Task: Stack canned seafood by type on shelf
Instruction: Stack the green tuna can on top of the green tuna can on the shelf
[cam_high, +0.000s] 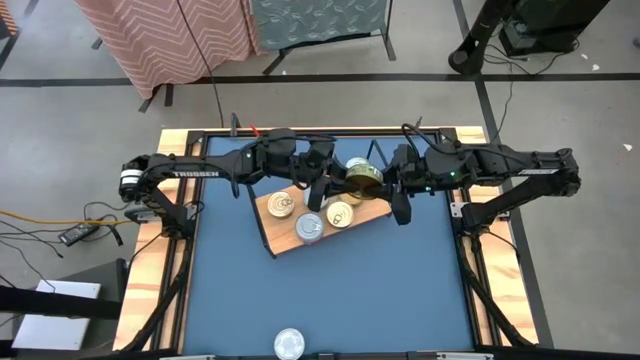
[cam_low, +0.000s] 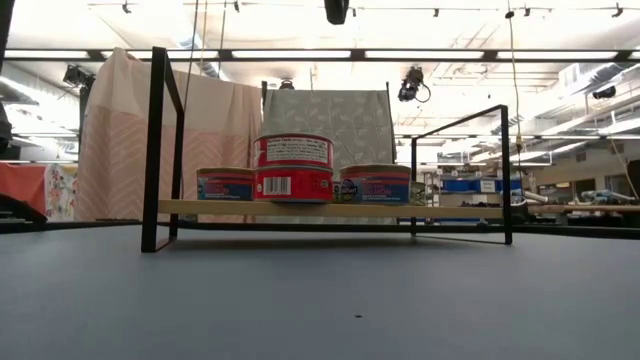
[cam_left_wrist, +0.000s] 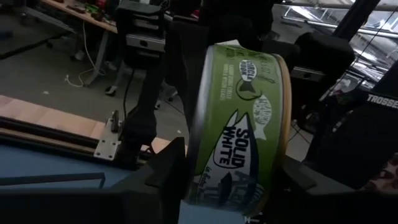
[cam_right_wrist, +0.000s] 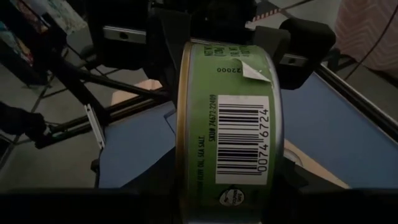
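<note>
Hands met above the shelf's (cam_high: 285, 243) far edge: the right hand (cam_high: 382, 181) clamped a green-labelled tin (cam_high: 362, 177) on edge, while the left hand (cam_high: 338, 178) had its fingers on the same tin, grip uncertain. A mistimed release risked dropping it onto the tins on the shelf (cam_high: 312, 227) just beneath, scattering them across the worktop (cam_high: 400, 290).
</note>
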